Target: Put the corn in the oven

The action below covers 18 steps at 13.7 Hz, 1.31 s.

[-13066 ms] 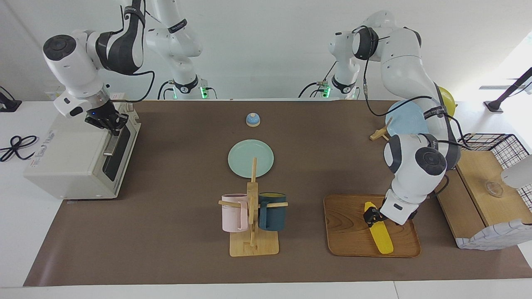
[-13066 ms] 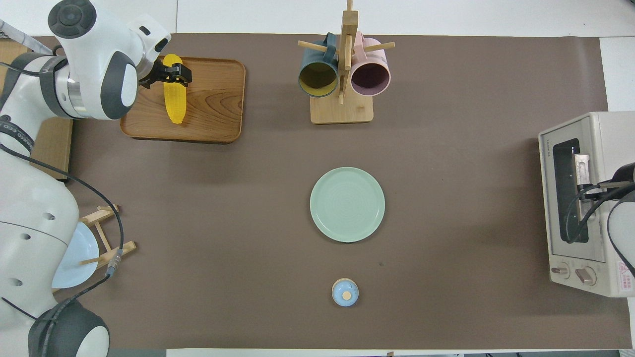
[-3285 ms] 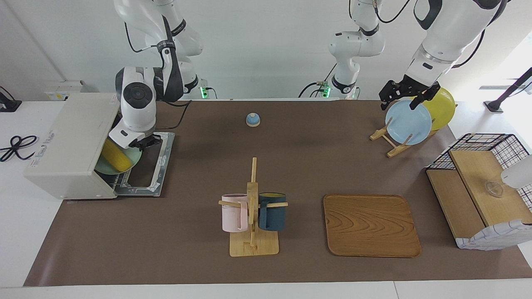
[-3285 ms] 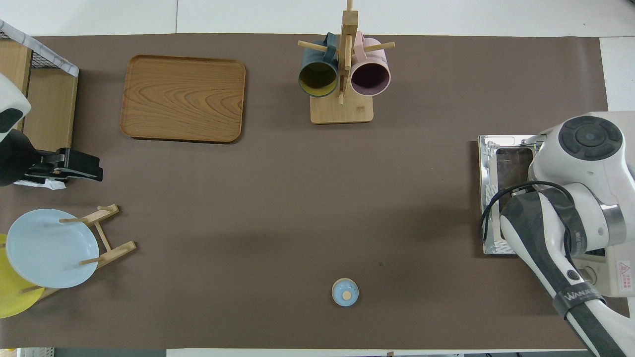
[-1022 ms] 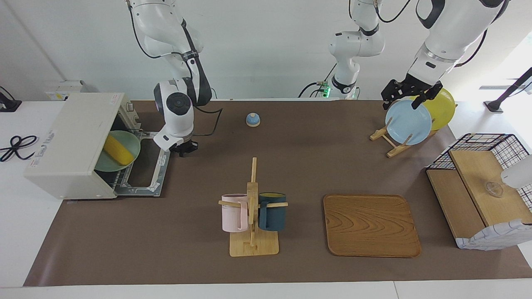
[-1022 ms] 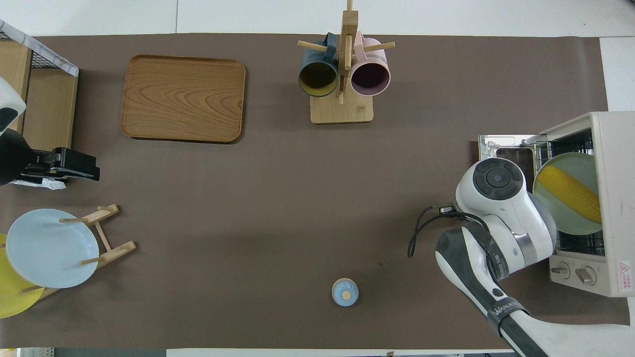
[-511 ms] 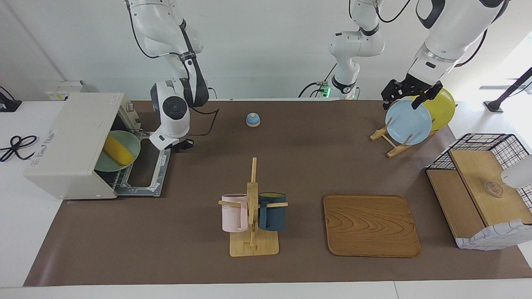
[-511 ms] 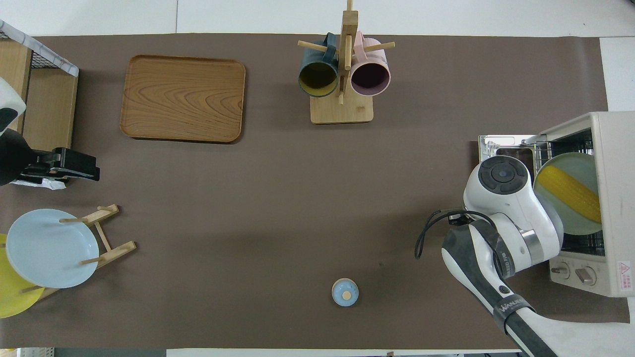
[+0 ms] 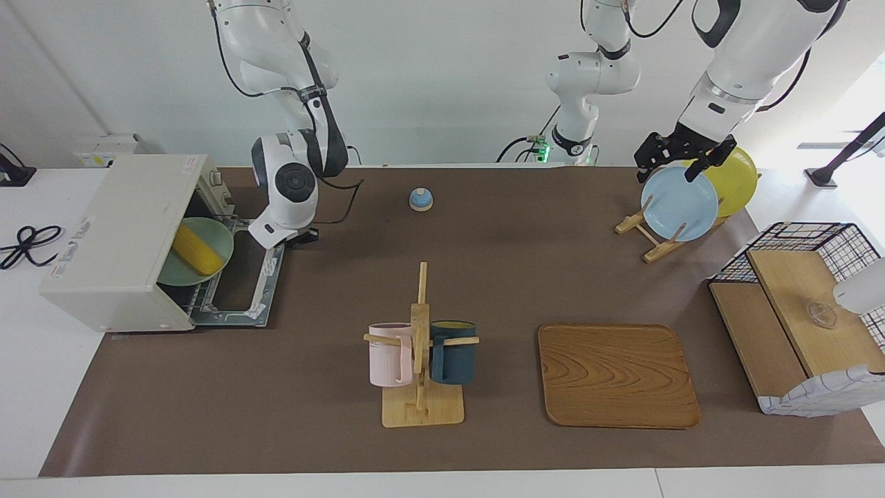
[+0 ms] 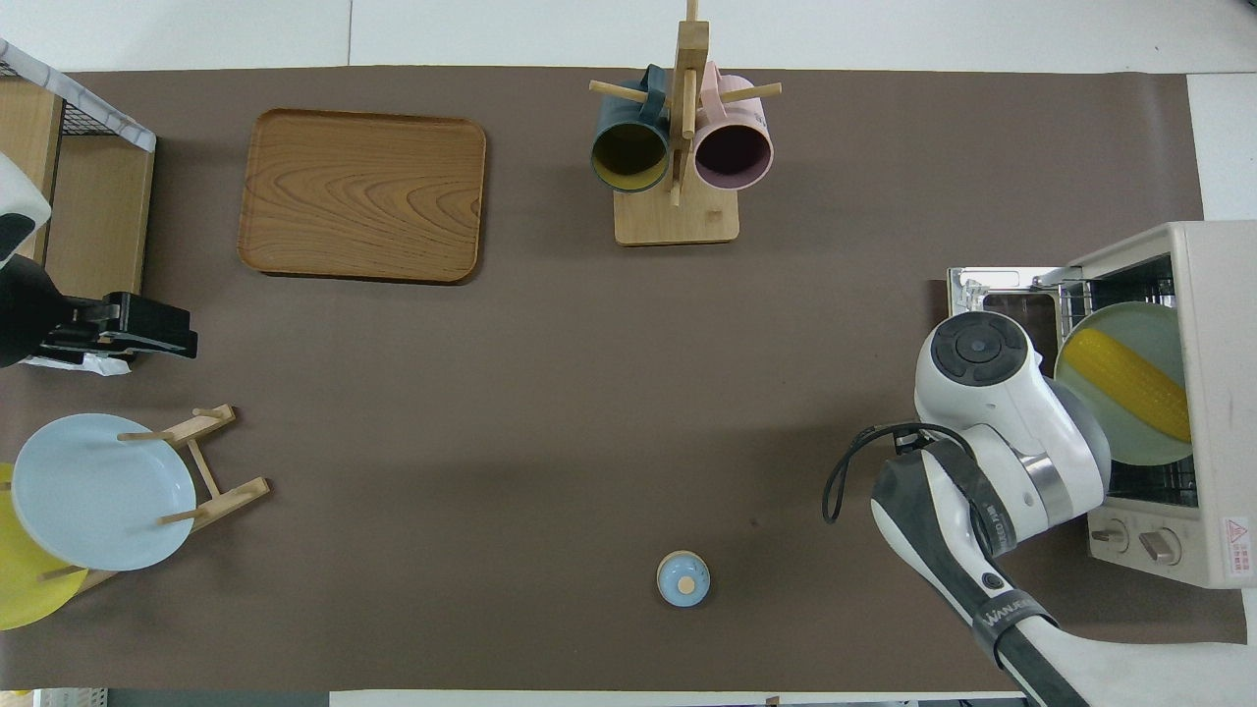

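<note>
The corn lies on a mint plate on the wire rack inside the oven, whose door is folded down flat. The overhead view shows the corn on the plate in the oven. My right gripper hangs low beside the door's edge nearer the robots, apart from the plate; in the overhead view its wrist hides it. My left gripper is open and empty, waiting above the blue plate.
A mug tree with a pink and a dark blue mug stands mid-table. An empty wooden tray lies beside it. A small blue bell sits near the robots. A plate rack, a yellow plate and a wire basket are at the left arm's end.
The corn left the wooden tray and now lies on the mint plate inside the opened oven. In the last second my right gripper drew back from the plate and shifted slightly beside the door.
</note>
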Motion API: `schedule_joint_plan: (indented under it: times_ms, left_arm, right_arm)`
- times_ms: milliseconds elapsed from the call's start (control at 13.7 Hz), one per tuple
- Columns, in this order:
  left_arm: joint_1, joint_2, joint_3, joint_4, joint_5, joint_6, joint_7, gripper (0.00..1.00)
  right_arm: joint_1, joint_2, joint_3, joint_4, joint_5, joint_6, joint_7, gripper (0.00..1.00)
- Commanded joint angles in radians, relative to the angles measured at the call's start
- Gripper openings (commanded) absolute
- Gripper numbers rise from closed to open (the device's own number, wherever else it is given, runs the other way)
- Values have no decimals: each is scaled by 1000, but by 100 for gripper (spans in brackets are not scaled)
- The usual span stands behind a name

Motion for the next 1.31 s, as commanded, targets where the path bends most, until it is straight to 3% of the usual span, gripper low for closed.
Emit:
schedule_joint_plan:
  times_ms: [0,292,584,1022,1241]
  left_arm:
    - [7,-10,-3,-7,13,-1,5,100]
    - [7,-10,-3,-9,13,-1,5,100]
    - [7,-10,-3,-9,13,-1,6,100]
    - [7,-10,-3,-9,13,-1,5,100]
    - [7,-10,-3,-7,13,-1,5,100]
  right_arm:
    - [-17,-17,-6,37,-99,-76,12,0]
    - [-18,-16,-3,178,-146,-255,-58,0]
    - [-63,-40,-6,241,-146,-335,-204,0]
    - [-210,-117,-8,243,-146,-354,-456,0]
    - [-231,-124,-9,243,-140,-354,-498,0]
